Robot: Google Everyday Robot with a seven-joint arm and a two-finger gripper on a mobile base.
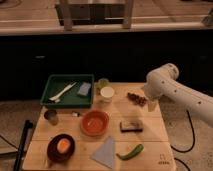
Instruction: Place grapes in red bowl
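Observation:
The grapes, a small dark reddish bunch, lie on the wooden table near its far right edge. My gripper is at the end of the white arm that comes in from the right. It hangs just right of the grapes, close to them, and it does not touch them. The red bowl, wide, shallow and orange-red, sits near the middle of the table, left of and nearer than the grapes. It looks empty.
A green tray at the back left holds a white utensil and a grey sponge. A white cup and a green cup stand beside it. Nearer lie a dark block, a green vegetable, a blue cloth, a brown bowl and a metal cup.

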